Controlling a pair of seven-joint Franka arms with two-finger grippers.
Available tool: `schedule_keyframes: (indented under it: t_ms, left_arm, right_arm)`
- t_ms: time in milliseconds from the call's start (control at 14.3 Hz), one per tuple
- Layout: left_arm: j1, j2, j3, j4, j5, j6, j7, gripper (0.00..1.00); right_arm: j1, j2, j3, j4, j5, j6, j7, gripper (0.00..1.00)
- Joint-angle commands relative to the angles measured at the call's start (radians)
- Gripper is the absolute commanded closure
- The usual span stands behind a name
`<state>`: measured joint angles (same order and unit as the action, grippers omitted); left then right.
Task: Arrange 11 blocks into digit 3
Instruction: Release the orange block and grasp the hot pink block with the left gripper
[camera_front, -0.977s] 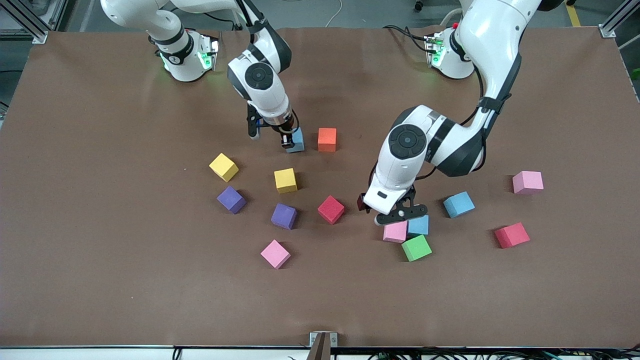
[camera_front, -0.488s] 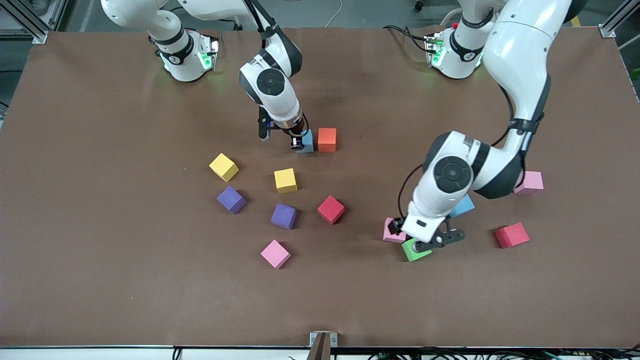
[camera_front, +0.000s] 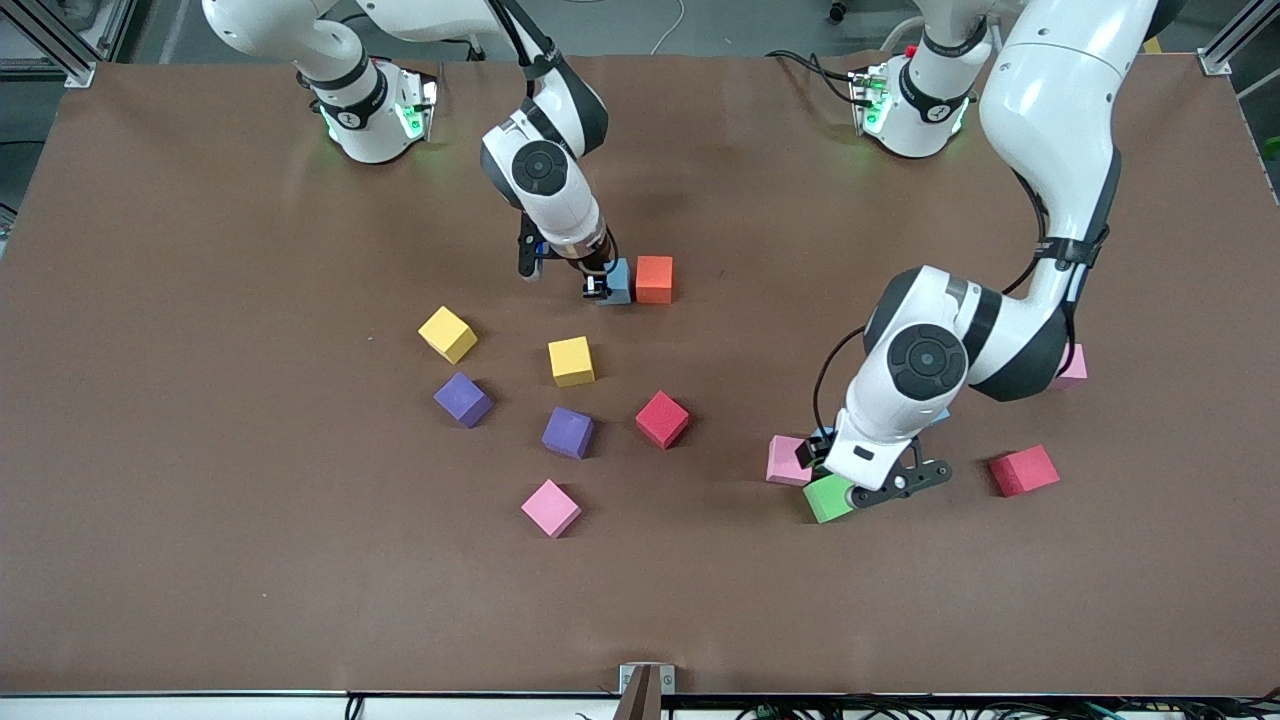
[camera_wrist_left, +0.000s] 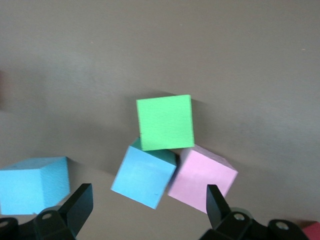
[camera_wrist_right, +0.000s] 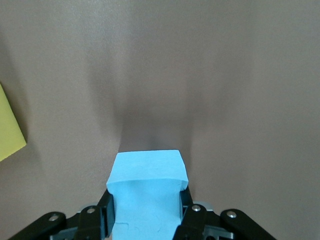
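My right gripper (camera_front: 603, 287) is shut on a blue block (camera_front: 619, 282) (camera_wrist_right: 147, 197), held low at the table right beside the orange block (camera_front: 654, 279); the two look to be touching. My left gripper (camera_front: 868, 478) (camera_wrist_left: 148, 205) hangs open over a tight cluster of a green block (camera_front: 828, 497) (camera_wrist_left: 165, 121), a blue block (camera_wrist_left: 144, 176) and a pink block (camera_front: 788, 461) (camera_wrist_left: 201, 178). That blue block lies between its fingertips (camera_wrist_left: 80, 202) and is hidden under the arm in the front view. No digit 3 is formed.
Loose blocks lie nearer the camera than the orange one: two yellow (camera_front: 447, 333) (camera_front: 571, 361), two purple (camera_front: 463, 399) (camera_front: 568, 432), red (camera_front: 662, 419) and pink (camera_front: 551, 508). Toward the left arm's end lie a red block (camera_front: 1023, 470), a half-hidden pink block (camera_front: 1072, 368) and another blue block (camera_wrist_left: 32, 184).
The right gripper carried the blue block sideways until it met the orange block. The left arm swung toward its own end of the table and now covers the cluster's blue block.
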<state>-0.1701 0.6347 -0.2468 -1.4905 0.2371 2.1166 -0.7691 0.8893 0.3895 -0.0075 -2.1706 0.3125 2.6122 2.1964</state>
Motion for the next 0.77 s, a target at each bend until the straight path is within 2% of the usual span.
schedule_keyframes:
  t_ms: [0, 279, 488, 698]
  left_arm:
    - [0.012, -0.007, -0.008, 0.01, 0.002, -0.024, 0.027, 0.0]
    - [-0.048, 0.058, -0.017, 0.057, -0.002, -0.014, -0.071, 0.0]
    - [-0.124, 0.135, -0.017, 0.119, -0.002, 0.014, -0.267, 0.0]
    - [-0.164, 0.167, -0.017, 0.134, -0.004, 0.048, -0.392, 0.0]
  right_arm:
    - [0.016, 0.012, -0.006, 0.017, 0.026, -0.006, 0.017, 1.0]
    - [0.017, 0.025, -0.006, 0.029, 0.025, -0.006, 0.04, 1.0]
    - [0.023, 0.026, -0.006, 0.034, 0.027, -0.006, 0.048, 1.0]
    - [0.027, 0.031, -0.006, 0.035, 0.027, -0.006, 0.049, 1.0]
